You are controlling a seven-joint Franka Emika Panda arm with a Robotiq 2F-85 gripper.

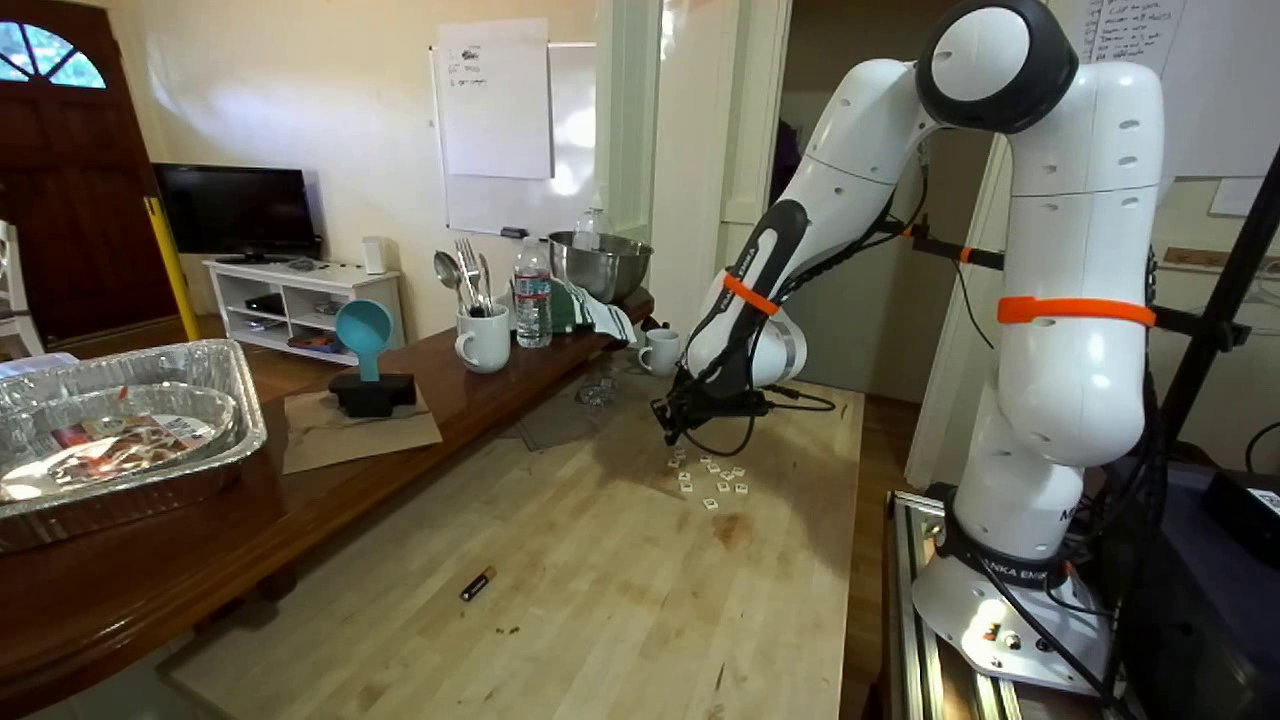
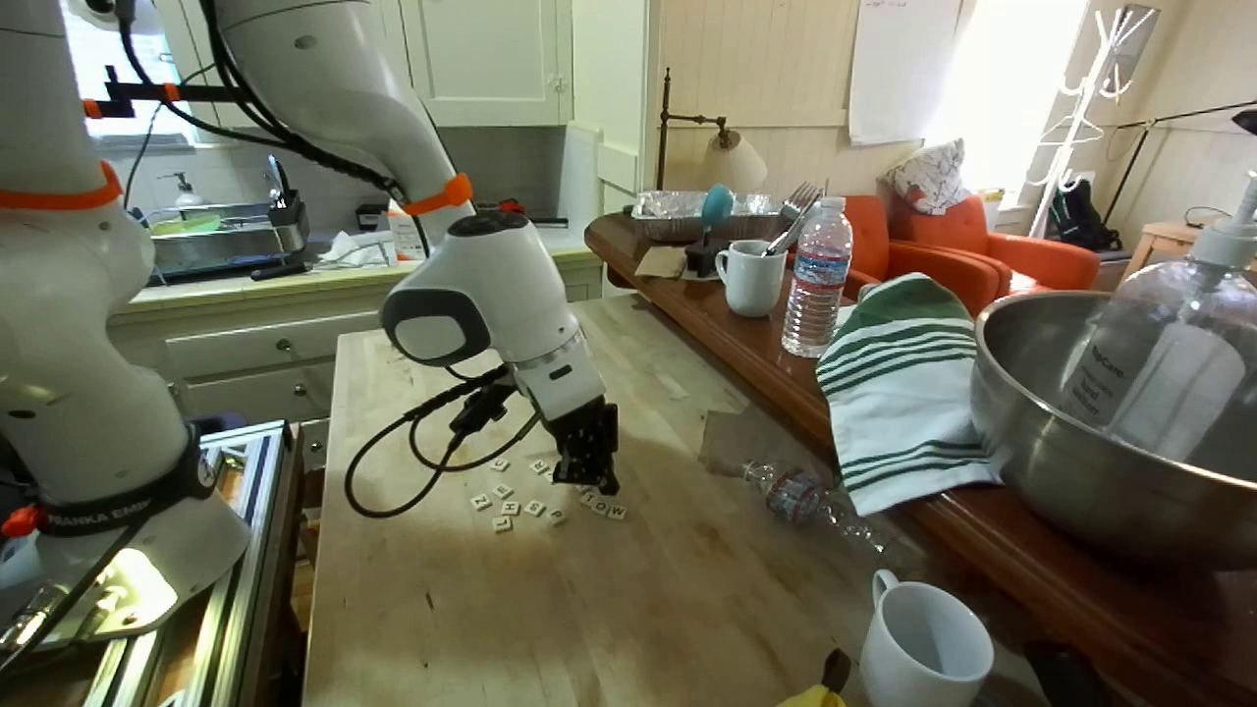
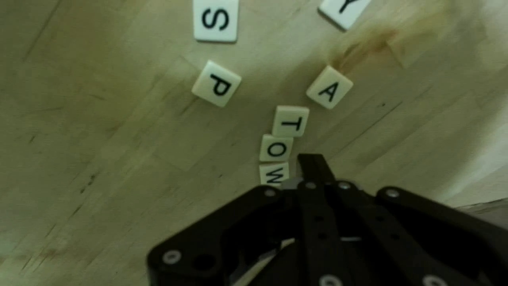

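Observation:
My gripper (image 3: 315, 167) is shut with nothing visible between its fingers, pointing down at the wooden table among white letter tiles. In the wrist view, its tips lie just to the right of the W tile (image 3: 274, 173) and the O tile (image 3: 276, 149). The T tile (image 3: 291, 121) adjoins the O, so the three form a slightly crooked row. Farther up are the A tile (image 3: 329, 87), P tile (image 3: 216, 84), S tile (image 3: 215, 20) and a cut-off Y tile (image 3: 345, 10). Whether the tips touch the table or the W, I cannot tell; the gripper partly covers the W.
A raised brown ledge (image 1: 330, 510) borders the table, bearing a cutlery mug (image 1: 484, 340), an upright bottle (image 2: 817, 280) and a metal bowl (image 2: 1021, 393). On the table are a battery (image 1: 477, 583), a lying plastic bottle (image 2: 797, 496) and a white mug (image 2: 923, 643).

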